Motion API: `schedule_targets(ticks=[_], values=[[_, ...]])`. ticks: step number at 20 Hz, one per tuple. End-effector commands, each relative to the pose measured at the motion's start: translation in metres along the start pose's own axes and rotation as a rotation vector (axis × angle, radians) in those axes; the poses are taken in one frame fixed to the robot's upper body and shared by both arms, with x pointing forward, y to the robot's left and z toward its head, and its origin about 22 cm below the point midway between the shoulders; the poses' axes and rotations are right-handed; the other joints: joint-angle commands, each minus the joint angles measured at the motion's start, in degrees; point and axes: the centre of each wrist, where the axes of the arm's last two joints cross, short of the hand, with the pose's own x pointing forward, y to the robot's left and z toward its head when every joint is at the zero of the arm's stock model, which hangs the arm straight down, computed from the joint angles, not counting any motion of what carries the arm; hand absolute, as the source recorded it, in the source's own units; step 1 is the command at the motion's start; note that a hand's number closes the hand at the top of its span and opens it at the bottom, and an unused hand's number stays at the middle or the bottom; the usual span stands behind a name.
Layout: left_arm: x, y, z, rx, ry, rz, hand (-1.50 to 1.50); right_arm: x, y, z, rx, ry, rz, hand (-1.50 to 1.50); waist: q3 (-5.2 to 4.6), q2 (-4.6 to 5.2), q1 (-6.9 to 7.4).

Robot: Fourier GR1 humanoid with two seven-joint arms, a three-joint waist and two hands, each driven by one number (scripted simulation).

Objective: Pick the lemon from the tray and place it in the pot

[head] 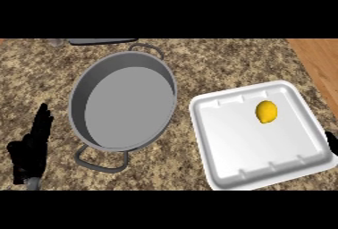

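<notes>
A yellow lemon lies in the far right part of a white tray on the granite counter. Left of the tray stands a large grey pot with two loop handles and nothing inside. My left hand rests at the lower left, fingers straight and pointing up, beside the pot and apart from it. Only a dark sliver of my right hand shows at the right edge, just past the tray's rim; the rest of it is cut off by the frame.
A grey flat object lies at the counter's far edge behind the pot. The counter ends at the upper right, where a wooden floor shows.
</notes>
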Motion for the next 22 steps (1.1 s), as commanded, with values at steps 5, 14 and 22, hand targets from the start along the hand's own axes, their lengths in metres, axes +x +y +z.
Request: schedule_targets(ticks=[5, 14, 22], values=[[0.009, 0.022, -0.002, -0.114, 0.029, -0.120, 0.00, -0.024, 0.010, 0.065, -0.314, 0.133, 0.155, -1.50, -0.01, -0.82, 4.67], [0.030, 0.013, -0.011, -0.162, -0.005, -0.130, 0.00, 0.065, 0.018, 0.038, -0.086, 0.327, 0.305, -1.50, -0.01, -0.36, 7.85], [0.036, 0.017, -0.013, -0.168, 0.000, -0.122, 0.00, 0.116, 0.027, 0.013, 0.271, 0.607, 0.523, -1.50, 0.30, -0.50, 8.49]])
